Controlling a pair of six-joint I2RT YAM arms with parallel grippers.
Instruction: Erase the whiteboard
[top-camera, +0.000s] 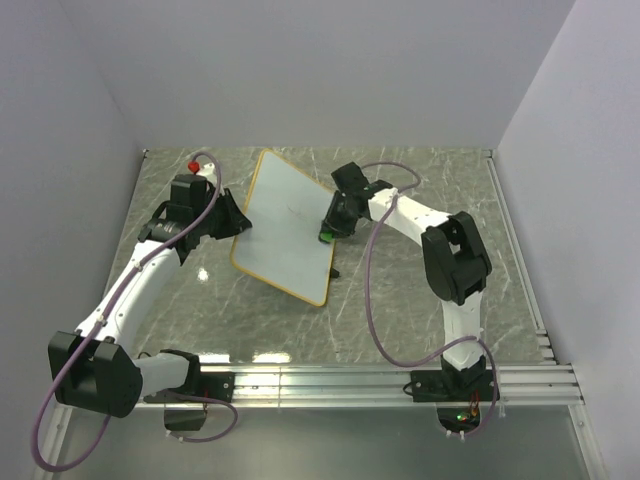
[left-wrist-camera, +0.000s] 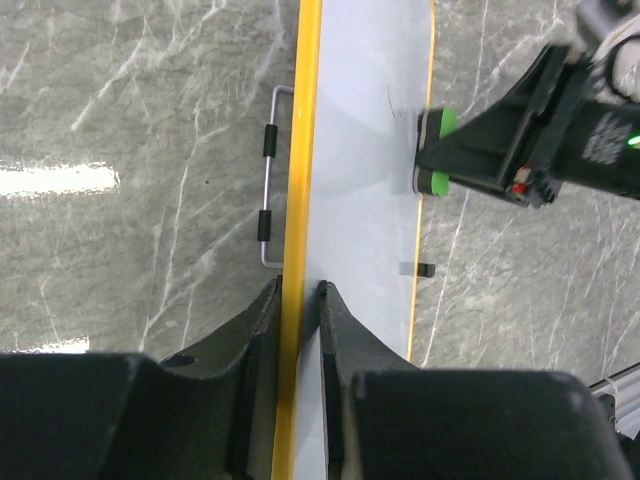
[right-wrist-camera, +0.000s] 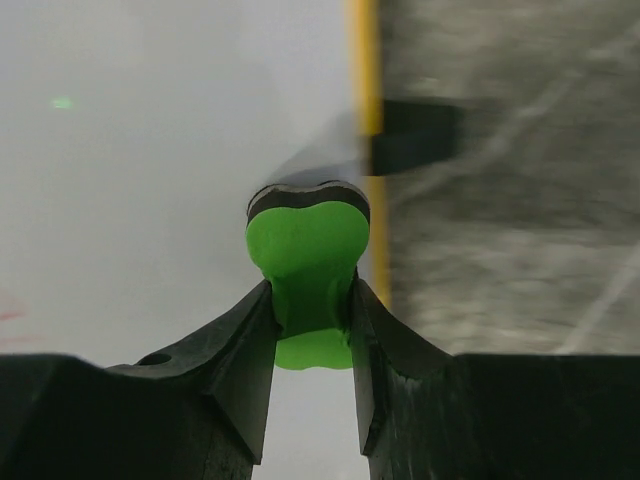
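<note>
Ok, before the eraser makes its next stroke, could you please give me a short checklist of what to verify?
1. Grip of the left fingers on the yellow frame of the whiteboard: ok.
2. Grip of the right fingers on the green eraser: ok.
3. Eraser pad against the board surface: looks so, ok.
4. Board wiped clean: not ok, a faint red mark shows beside the eraser.
5. Room before the board's edge: not ok, the eraser sits right by the yellow frame.
6. Board's lower edge steady on the table: cannot tell.
</note>
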